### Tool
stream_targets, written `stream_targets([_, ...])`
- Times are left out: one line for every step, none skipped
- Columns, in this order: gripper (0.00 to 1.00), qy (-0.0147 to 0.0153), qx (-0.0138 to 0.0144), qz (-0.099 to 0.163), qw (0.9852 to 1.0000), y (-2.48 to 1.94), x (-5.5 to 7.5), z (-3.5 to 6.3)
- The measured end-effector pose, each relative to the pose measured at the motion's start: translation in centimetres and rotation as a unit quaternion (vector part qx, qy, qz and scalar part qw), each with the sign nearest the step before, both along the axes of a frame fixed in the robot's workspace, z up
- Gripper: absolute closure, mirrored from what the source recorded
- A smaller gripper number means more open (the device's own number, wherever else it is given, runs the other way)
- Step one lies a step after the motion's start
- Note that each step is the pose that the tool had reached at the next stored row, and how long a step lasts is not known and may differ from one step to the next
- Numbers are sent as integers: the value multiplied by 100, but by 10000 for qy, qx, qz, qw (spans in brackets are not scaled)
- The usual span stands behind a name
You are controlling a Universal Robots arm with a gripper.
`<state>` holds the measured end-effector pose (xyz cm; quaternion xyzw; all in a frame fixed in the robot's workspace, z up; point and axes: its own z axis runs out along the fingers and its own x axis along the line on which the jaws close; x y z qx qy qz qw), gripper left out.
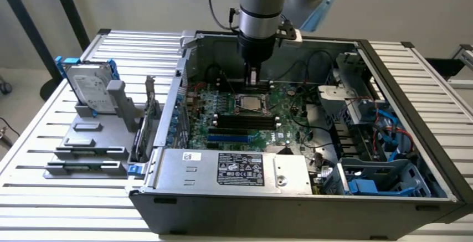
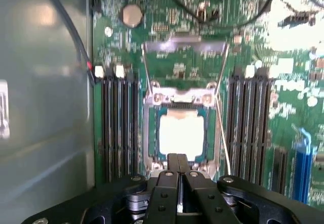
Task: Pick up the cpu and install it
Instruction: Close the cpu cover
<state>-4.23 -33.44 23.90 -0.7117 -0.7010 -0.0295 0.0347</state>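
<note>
Soft, even light; glare bleaches the motherboard [image 2: 298,16]; the case wall [image 2: 45,16] reflects a pale highlight.

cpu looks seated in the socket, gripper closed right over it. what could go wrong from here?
1. The shut gripper hangs at the edge of the cpu; a sideways nudge could skew it in the socket.
2. The load plate stands open, so nothing clamps the cpu yet; any bump may unseat it.
</note>
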Motion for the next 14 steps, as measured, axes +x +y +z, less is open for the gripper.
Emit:
stream_targets([89,0,4,-1,10000,-8,45,17])
stream_targets([89,0,8,0,10000,-16,90,34])
stream_targets([89,1,11,-1,10000,-25,139,54])
stream_targets([89,2,13,0,10000,-33,184,71])
stream_targets([89,2,17,-1,10000,-41,229,88])
stream_targets([89,3,21,0,10000,-50,275,107])
stream_targets([89,3,25,0,10000,-57,320,125])
stream_targets([89,4,28,0,10000,-64,365,144])
stream_targets([89,4,33,0,10000,-72,412,164])
stream_targets([89,5,38,-1,10000,-79,456,183])
stream_targets([89,5,42,0,10000,-85,500,201])
stream_targets([89,6,46,-1,10000,-92,546,220])
stream_targets([89,6,51,0,10000,-98,590,234])
stream_targets([89,7,56,-1,10000,-104,639,247])
